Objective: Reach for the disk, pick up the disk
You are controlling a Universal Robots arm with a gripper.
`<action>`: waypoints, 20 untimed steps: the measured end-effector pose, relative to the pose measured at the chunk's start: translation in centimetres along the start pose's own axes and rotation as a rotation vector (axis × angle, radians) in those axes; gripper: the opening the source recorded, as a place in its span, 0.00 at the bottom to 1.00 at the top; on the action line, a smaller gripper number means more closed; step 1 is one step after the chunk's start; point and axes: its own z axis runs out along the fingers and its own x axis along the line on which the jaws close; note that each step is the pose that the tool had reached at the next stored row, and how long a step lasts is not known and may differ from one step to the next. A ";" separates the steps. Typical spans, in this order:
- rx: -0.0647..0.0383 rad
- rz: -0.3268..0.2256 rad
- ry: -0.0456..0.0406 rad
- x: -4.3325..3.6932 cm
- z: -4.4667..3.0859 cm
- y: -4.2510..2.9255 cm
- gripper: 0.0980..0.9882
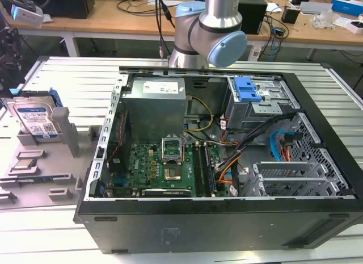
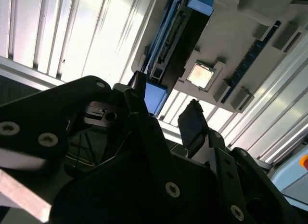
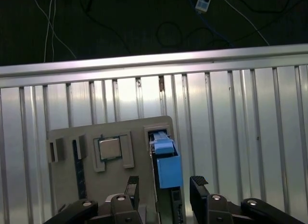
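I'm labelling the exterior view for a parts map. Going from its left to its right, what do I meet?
disk → grey upright post → power supply box → blue latch

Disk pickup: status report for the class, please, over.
Gripper open, empty, lined up on the disk. It stands on edge in the grey holder, not yet gripped. Nothing between them; processor chip sits alongside.

The flat silver-grey metal disk (image 1: 37, 119) is edged in smooth blue plastic. The ribbed silver metal table (image 1: 68, 71) is seen as brightly reflective, while the flat grey plastic tray (image 1: 62, 164) is finished matt.
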 end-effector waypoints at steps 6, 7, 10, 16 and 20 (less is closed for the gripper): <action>0.000 0.000 0.0000 -0.03 0.74 -0.03 0.50; 0.000 0.000 -0.0001 -0.04 0.90 -0.03 0.50; 0.000 0.000 0.0000 -0.08 1.53 -0.05 0.50; 0.000 0.000 0.0004 -0.29 3.34 -0.11 0.50; 0.000 0.000 0.0003 -0.40 4.73 -0.15 0.50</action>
